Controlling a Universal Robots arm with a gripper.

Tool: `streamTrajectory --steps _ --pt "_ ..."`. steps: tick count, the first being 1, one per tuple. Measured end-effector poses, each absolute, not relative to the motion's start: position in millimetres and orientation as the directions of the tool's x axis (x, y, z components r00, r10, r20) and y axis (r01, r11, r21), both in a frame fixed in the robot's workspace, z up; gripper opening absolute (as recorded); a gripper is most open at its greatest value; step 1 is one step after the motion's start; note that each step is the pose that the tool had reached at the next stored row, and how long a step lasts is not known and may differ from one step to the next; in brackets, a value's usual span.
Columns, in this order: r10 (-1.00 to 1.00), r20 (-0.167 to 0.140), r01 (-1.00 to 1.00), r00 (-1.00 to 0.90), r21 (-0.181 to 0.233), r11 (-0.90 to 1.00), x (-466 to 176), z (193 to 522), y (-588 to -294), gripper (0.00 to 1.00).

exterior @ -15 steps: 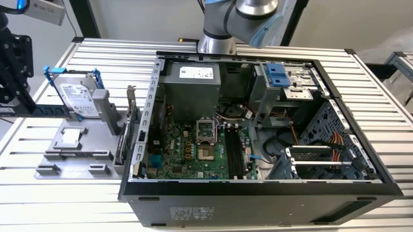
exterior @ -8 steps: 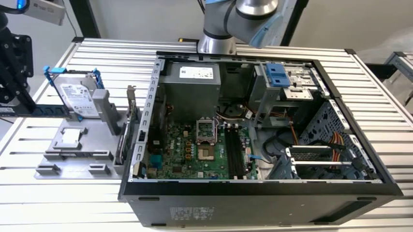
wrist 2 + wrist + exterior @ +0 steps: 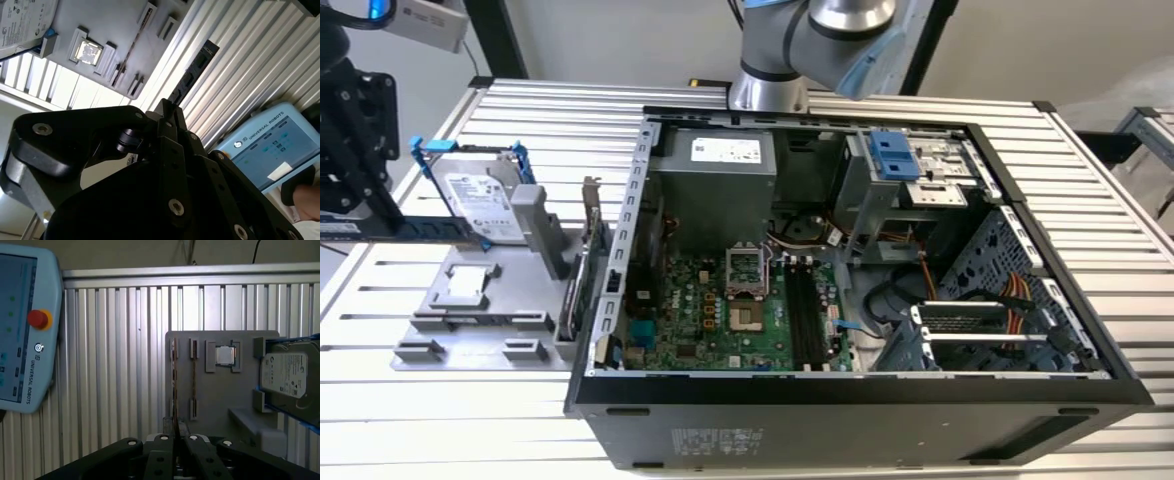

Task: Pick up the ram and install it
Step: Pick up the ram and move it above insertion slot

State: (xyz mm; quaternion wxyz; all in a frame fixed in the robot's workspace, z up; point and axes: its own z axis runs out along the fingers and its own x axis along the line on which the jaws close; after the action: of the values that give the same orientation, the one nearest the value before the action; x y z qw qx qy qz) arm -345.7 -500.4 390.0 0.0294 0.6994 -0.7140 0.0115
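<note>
**Jaws:** clenched on the ram (image 3: pixel 195 70), which is pinched between the fingertips of the gripper (image 3: pixel 168 107). Much of the strip is carried out past the tips, unsupported.

**Ram, position:** held in the air over the ribbed table (image 3: pixel 115 365), near the edge of the grey tray (image 3: pixel 220 405), and seen edge-on in the first wrist view. It is kept well apart from the open computer case (image 3: pixel 854 400), where the memory slots (image 3: pixel 807 320) are found on the motherboard (image 3: pixel 707 310).

**Nearby:** a hard drive (image 3: pixel 287 375) and a processor chip (image 3: pixel 225 356) are lodged on the tray. A teach pendant (image 3: pixel 20 330) is laid on the table.

**Hazards, as judged:** with so much length left free, the strip could be levered askew in the grasp by a knock against the tray's posts or the case wall. A tilted strip would likely be jammed against the slot rather than seated.

**Not determinable:**
- The contact faces of the pads are masked by the gripper body.
- The ram's notch and edge contacts cannot be made out.
- Whether the slot latches are open cannot be told.
- The gripper is cut off at the exterior view's left.
</note>
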Motion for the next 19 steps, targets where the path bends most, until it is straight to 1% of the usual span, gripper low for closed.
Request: streamTrajectory --steps 19 --pt "-0.998 0.058 -0.999 -0.020 0.025 0.021 -328 390 -500 0.00"
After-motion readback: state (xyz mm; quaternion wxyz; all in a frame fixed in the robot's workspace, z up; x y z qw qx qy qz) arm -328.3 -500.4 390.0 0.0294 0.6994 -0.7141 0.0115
